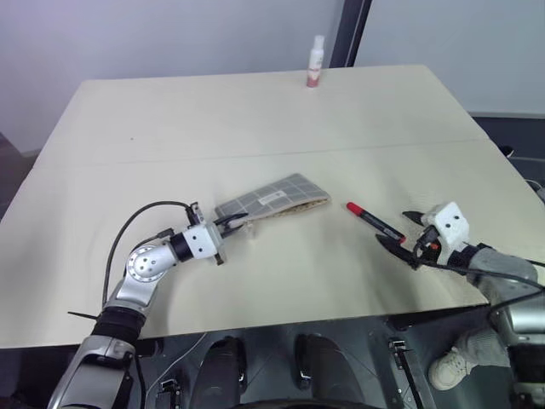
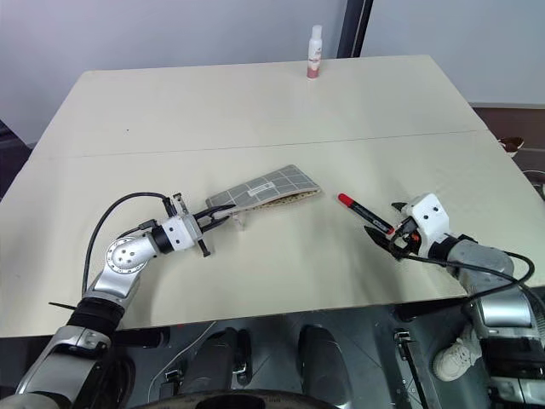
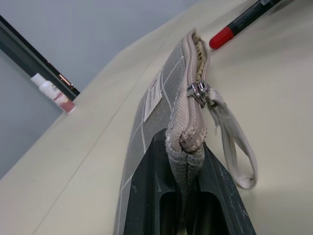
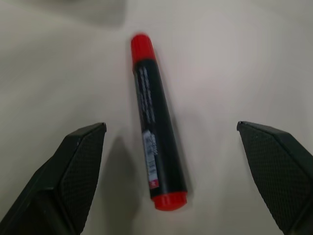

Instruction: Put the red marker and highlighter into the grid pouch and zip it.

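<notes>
- The wide pale beige desk [image 1: 255,119] lies mostly bare; a small white and pink bottle [image 1: 316,63] stands alone near its far edge.
- The flat grey fabric pouch with white grid lines [image 1: 277,198] rests mid-desk, its long axis slanting from the left claw [image 1: 228,223] away toward the far right, with its zipper edge facing the near side.
- That left claw is clamped shut on the pouch's near end, beside the pale pull cord [image 3: 234,147].
- The slim black marker with red cap [image 1: 375,221] lies just right of the pouch, cap end toward the pouch, tail toward the right claw [image 1: 410,237].
- The right claw gapes wide near the desk's near-right edge, holding nothing, the marker's tail between its fingers [image 4: 78,166].
</notes>
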